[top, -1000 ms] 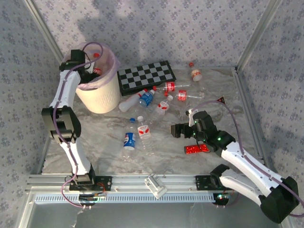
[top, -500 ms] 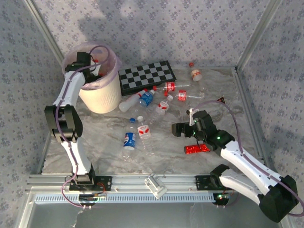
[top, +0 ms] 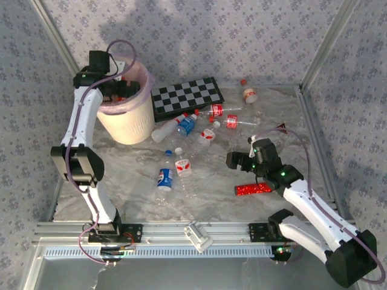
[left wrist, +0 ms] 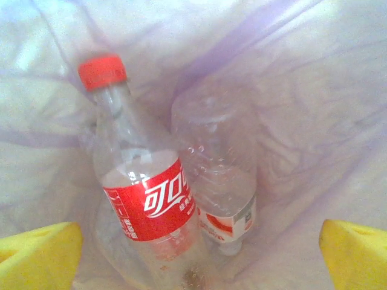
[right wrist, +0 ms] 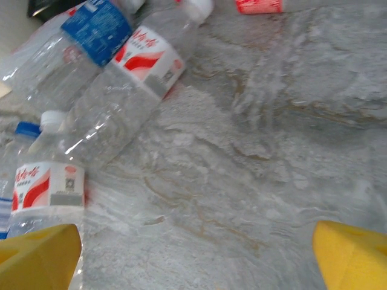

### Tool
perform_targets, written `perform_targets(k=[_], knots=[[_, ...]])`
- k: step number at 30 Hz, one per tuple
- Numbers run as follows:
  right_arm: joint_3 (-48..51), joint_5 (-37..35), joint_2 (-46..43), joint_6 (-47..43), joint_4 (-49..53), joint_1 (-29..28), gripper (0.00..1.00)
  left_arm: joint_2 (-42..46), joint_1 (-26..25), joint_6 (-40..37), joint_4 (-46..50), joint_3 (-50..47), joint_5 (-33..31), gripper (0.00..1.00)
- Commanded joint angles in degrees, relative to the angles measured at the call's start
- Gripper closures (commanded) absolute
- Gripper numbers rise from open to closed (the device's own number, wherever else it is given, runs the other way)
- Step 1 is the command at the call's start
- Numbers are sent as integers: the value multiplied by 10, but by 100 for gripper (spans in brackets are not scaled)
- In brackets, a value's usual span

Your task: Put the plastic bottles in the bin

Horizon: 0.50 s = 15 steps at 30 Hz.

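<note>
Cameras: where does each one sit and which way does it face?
Top external: above and behind the bases, looking down on the table, both arms, left claw at the bin, right claw.
Left wrist: above the bin, facing down onto two bottles; yellow fingertips in the corners.
Right wrist: low over the table, facing bottles; yellow fingertips likewise.
Shared: top and right wrist both show the blue-labelled bottle.

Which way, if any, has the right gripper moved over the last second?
Yes. The right gripper has shifted slightly rightward in the top view, its tips now nearer the left end of the unmoved red glittery tube.
</note>
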<state>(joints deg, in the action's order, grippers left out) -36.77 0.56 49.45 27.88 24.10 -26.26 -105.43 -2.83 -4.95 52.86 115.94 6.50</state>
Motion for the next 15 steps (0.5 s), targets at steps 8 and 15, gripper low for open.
perform_targets(k=[8, 15], knots=[[-24, 16, -26, 164, 68, 148, 0, 115, -37, -15, 33, 13, -77, 0], [-25, 23, 23, 316, 6, 239, 0, 237, -149, -28, 17, -37, -176, 0]])
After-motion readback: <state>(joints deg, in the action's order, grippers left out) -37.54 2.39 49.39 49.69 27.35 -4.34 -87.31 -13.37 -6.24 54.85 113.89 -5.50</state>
